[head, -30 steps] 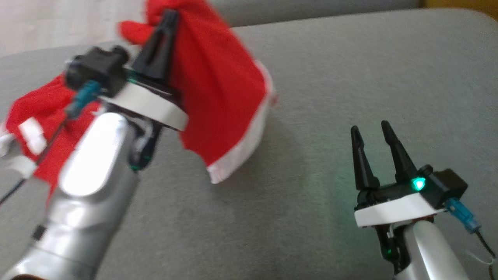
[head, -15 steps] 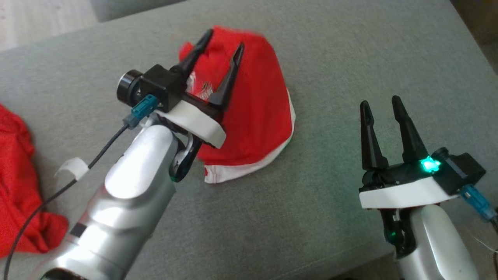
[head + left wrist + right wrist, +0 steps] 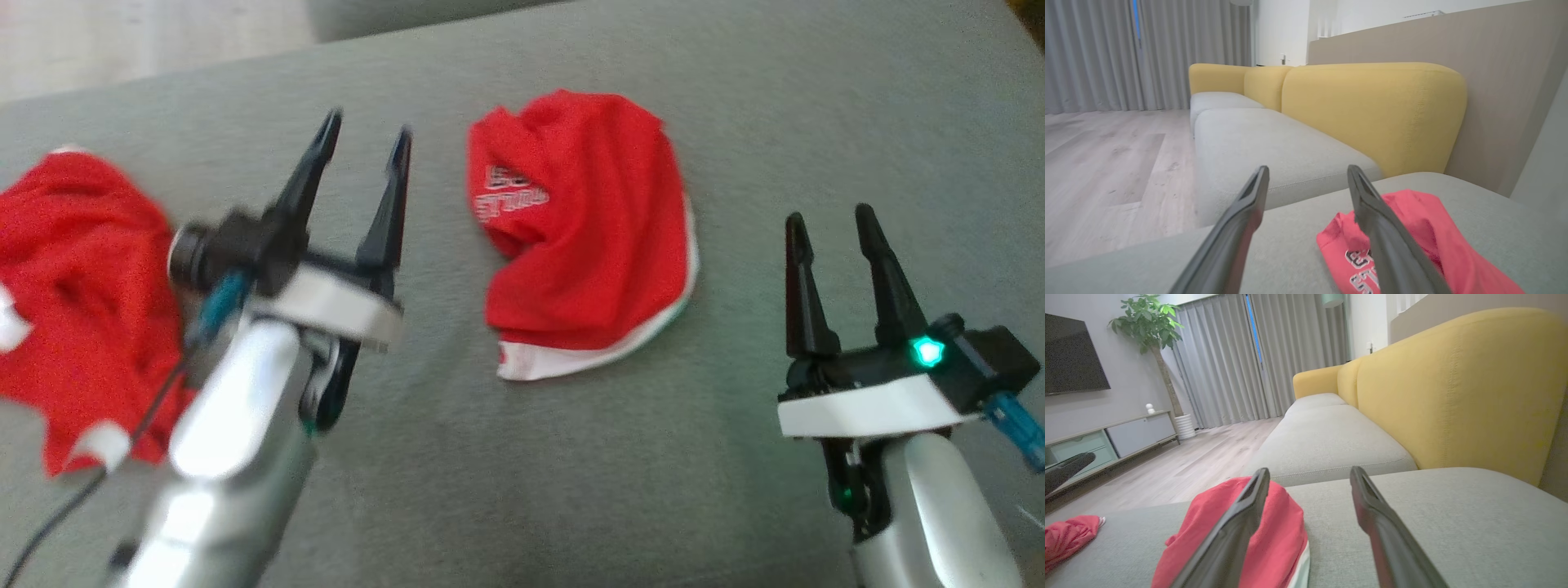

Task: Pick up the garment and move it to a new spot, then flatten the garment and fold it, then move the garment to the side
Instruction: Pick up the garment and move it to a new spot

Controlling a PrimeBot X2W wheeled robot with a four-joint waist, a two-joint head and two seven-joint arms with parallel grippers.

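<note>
Head view takes in the grey sofa seat [image 3: 571, 474], and the whole picture has shifted over the last second, so the camera has swung as well as the arm. At the seat's left lies a second red heap [image 3: 73, 269], well apart from the work. The red garment [image 3: 584, 245], which a second ago hung in the air pinched in the left gripper, now rests near the middle of the seat, between the two grippers and touching neither. It lies crumpled and doubled over itself rather than spread out. The left gripper [image 3: 366, 129] has let go: half a second ago its fingers stood parted right over the cloth, and now it is off to the garment's left, jaws spread and empty. In the left wrist view nothing is pinched between its fingers. The right gripper [image 3: 829, 214] has stayed as it was, jaws spread and empty, to the garment's right. Smaller marks show how the cloth has landed: white printed lettering [image 3: 510, 196] faces up on its left part, and a white hem [image 3: 571, 363] runs along the near edge. By my reading the carry to a new spot is done and flattening comes next, with both grippers free to take opposite edges.
</note>
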